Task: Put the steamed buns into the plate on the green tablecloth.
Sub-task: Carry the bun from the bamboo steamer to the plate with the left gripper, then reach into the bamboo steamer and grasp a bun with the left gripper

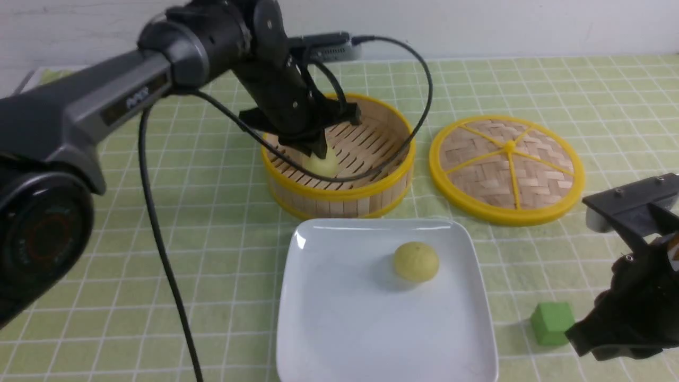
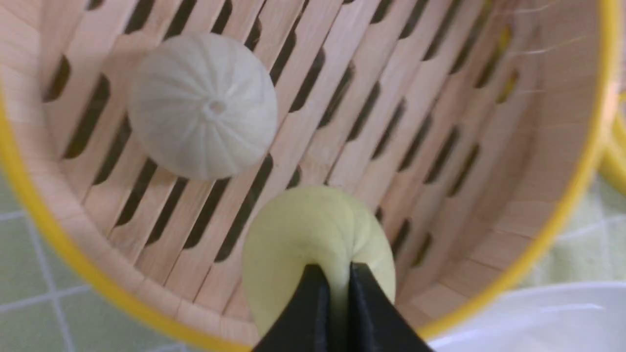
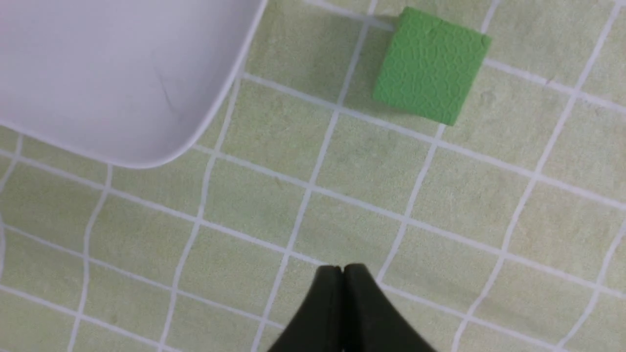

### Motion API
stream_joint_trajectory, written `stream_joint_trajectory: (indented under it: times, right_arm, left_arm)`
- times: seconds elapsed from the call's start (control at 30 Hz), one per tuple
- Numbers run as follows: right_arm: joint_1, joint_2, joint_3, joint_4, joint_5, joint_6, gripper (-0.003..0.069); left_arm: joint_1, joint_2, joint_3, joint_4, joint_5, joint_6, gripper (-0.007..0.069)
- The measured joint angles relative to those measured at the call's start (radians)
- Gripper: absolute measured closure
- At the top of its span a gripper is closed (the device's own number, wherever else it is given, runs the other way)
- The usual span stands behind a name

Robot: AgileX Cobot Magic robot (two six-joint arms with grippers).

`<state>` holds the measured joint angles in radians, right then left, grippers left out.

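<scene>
One pale yellow steamed bun (image 1: 416,261) lies in the white square plate (image 1: 339,339) on the green tablecloth (image 1: 223,254). My left gripper (image 1: 314,153) reaches down into the bamboo steamer (image 1: 339,196) and is shut on a second pale yellow bun (image 1: 326,164), pinching it so the soft dough bulges round the black fingertips (image 2: 313,293). That squeezed bun (image 2: 303,234) hangs above the steamer's slats, and a greyish-white pleated bun (image 2: 203,105) sits apart from it on the same slats. My right gripper (image 3: 342,268) hovers shut over bare cloth near the plate's corner (image 3: 146,142), holding nothing.
The woven bamboo lid (image 1: 506,167) lies flat to the right of the steamer. A green cube (image 1: 553,322) sits on the cloth beside the plate's right edge, close to my right arm (image 1: 631,313). The left arm's cable (image 1: 159,239) hangs over the cloth left of the plate.
</scene>
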<state>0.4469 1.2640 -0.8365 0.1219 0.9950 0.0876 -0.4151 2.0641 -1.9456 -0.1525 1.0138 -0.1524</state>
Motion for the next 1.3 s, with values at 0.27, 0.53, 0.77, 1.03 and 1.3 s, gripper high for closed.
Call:
stream_joint_trajectory:
  times: [0.27, 0.53, 0.77, 1.03, 1.3]
  right_arm:
    - [0.000, -0.001, 0.000, 0.005, 0.002, -0.007, 0.0644]
    - [0.000, -0.001, 0.000, 0.012, 0.001, -0.007, 0.0635]
    - [0.000, -0.001, 0.000, 0.012, 0.001, -0.007, 0.0630]
    - [0.000, -0.001, 0.000, 0.012, 0.000, -0.008, 0.0623]
    - [0.000, -0.001, 0.000, 0.012, 0.000, -0.008, 0.0615]
  left_arm:
    - [-0.032, -0.175, 0.033, -0.007, 0.218, -0.001, 0.0605]
    - [-0.193, -0.061, 0.250, 0.001, 0.142, -0.062, 0.0578]
    - [-0.235, 0.001, 0.252, 0.047, 0.109, -0.114, 0.0390]
    - [-0.236, 0.002, 0.088, 0.106, 0.128, -0.207, 0.0141]
    - [-0.101, 0.055, -0.184, 0.274, 0.195, -0.302, 0.0551]
